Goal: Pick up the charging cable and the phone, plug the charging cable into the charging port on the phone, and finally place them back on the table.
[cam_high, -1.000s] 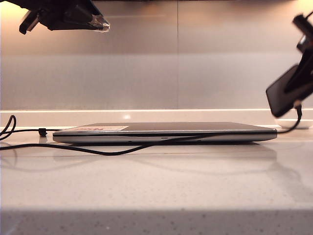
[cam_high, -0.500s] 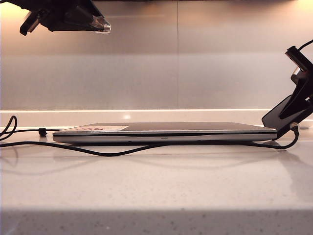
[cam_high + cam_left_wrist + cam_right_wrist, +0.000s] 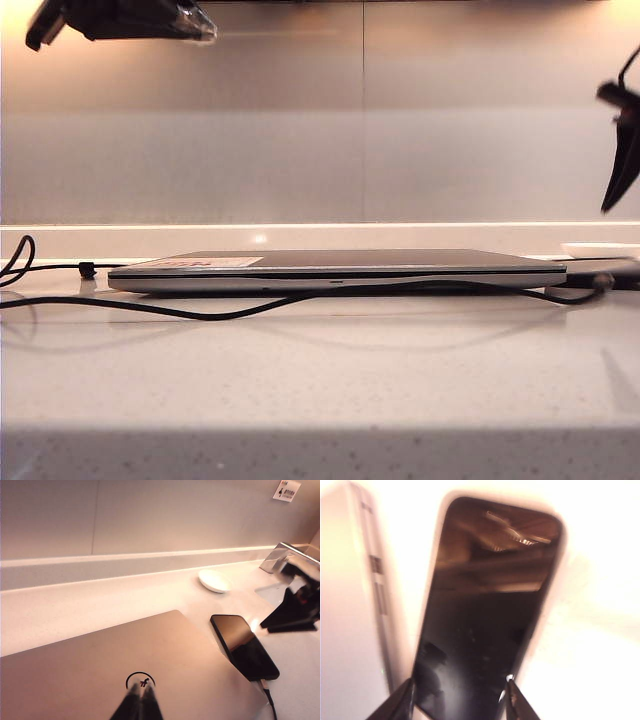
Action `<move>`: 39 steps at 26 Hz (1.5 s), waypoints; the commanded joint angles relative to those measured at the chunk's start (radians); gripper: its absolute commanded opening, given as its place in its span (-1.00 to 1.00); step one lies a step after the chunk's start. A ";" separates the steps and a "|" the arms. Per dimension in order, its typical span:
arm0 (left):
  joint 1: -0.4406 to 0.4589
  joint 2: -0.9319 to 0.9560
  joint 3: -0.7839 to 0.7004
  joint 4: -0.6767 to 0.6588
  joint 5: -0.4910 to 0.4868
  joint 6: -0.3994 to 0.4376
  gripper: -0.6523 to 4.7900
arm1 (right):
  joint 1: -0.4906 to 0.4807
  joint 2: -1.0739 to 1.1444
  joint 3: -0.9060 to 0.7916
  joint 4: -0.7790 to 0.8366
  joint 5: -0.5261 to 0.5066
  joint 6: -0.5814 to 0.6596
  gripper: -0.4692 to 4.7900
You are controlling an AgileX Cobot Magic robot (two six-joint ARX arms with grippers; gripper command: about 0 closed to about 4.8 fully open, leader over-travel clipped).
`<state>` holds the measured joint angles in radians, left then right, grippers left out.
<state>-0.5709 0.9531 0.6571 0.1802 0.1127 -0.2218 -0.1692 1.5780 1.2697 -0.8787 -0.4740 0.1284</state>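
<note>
Glossy flat black phone [image 3: 485, 615] lies on the speckled table [image 3: 320, 380] beneath the spread right gripper [image 3: 459, 697], beside a silver laptop [image 3: 100, 675]; thin cable [image 3: 220, 310] plugged in. Left gripper [image 3: 139, 702] pressed together above the laptop.

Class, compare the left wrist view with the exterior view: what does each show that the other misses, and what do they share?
Only the left wrist view: the phone's dark screen, and the left gripper's shut tips above the laptop's lid.
Only the exterior view: the charging cable trailing along the table in front of the laptop.
Both: laptop, phone, a white dish by the wall, and the right gripper raised above the phone.
</note>
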 commanded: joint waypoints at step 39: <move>0.000 -0.668 -0.491 -0.129 0.004 0.103 -0.78 | 0.128 -1.051 -0.683 0.434 0.127 -0.069 -0.82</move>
<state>-0.5705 0.2852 0.1860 -0.0147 0.1131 -0.1368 -0.0429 0.5282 0.5812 -0.4706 -0.3435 0.0589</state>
